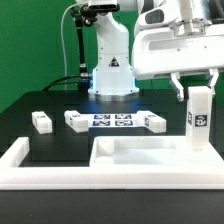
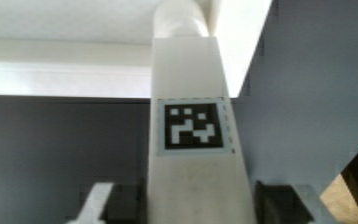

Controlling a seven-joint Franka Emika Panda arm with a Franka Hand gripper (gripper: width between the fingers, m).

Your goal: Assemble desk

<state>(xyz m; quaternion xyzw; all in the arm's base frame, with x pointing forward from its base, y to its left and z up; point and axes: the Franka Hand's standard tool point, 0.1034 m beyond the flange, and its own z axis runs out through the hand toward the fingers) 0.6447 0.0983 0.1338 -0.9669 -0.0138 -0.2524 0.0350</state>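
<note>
The hand [image 1: 198, 92] grips a white leg [image 1: 199, 120] upright at a corner of the tabletop [image 1: 140, 152].

The white tabletop [image 1: 140, 152] lies flat, rim up; the standing leg [image 1: 198, 118] is upright at its 3 o'clock end, tag showing; first leg [image 1: 41, 121] lies at its 10 o'clock, second leg [image 1: 76, 120] at 11, third leg [image 1: 153, 122] at 12
</note>
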